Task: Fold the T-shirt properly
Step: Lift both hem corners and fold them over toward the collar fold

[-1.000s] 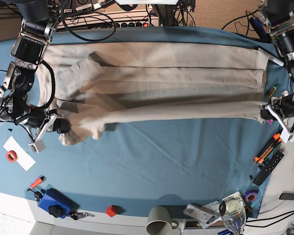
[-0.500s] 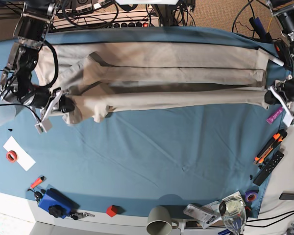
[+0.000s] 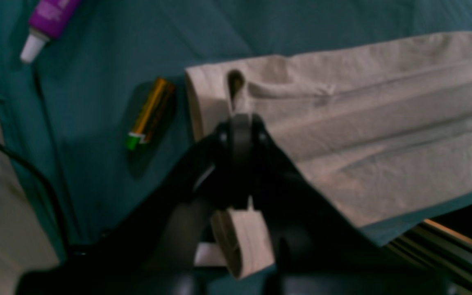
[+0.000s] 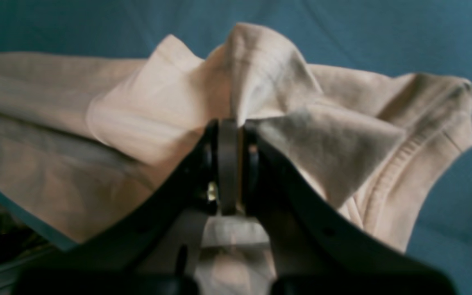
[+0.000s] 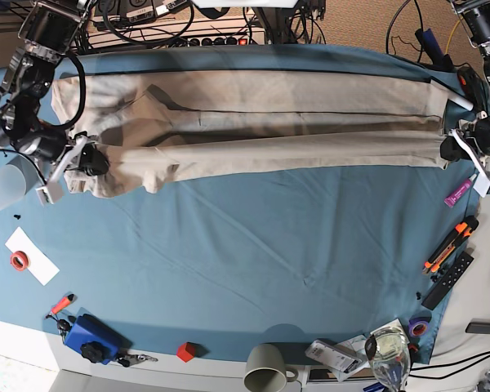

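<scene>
Both hands, left (image 5: 449, 152) and right (image 5: 95, 166), pinching the T-shirt (image 5: 294, 155) | we want level, matched lowering, fabric taut between hands, bunching beside right hand smoothed!

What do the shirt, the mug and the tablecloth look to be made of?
T-shirt: matte, soft knit, probably cotton; it drapes in loose folds and shows a stitched seam. 
Mug: likely glazed ceramic, judging by its smooth grey body, though painted metal is possible.
Tablecloth: thin woven fabric, dull finish, with faint creases; the fibre I can't tell.
</scene>
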`<state>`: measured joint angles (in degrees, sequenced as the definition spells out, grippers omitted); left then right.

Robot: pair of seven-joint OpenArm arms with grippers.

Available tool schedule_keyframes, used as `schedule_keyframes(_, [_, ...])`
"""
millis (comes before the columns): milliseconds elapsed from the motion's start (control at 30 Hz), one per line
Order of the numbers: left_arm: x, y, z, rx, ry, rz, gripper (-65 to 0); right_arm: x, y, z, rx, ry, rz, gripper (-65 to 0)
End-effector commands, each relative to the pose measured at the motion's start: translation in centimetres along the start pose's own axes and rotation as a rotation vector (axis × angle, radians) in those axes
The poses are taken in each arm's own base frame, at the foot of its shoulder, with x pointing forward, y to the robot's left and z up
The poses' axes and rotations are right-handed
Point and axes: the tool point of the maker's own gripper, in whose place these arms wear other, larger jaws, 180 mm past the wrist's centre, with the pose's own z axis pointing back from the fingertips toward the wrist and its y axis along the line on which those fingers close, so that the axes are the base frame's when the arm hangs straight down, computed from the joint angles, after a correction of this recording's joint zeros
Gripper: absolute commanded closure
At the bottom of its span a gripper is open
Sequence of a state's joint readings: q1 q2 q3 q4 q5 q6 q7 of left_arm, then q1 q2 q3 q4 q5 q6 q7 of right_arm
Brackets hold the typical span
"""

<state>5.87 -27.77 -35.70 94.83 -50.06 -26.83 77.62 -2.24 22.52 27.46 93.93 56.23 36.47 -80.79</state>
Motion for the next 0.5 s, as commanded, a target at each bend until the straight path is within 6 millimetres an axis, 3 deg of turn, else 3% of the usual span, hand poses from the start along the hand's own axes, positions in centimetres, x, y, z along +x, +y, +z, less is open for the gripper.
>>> schedule_keyframes(0, [1.1,0.6,0.9,0.025,-0.023,-0.027,0.0,1.2,-0.5,1.0,-0.02,-0.038,0.023,0.0])
schedule_keyframes(467, [-1.2,-0.3,1.5,0.035,0.02,-0.062,0.0,-3.3,1.9,2.8,-0.038,0.061,0.109,0.0])
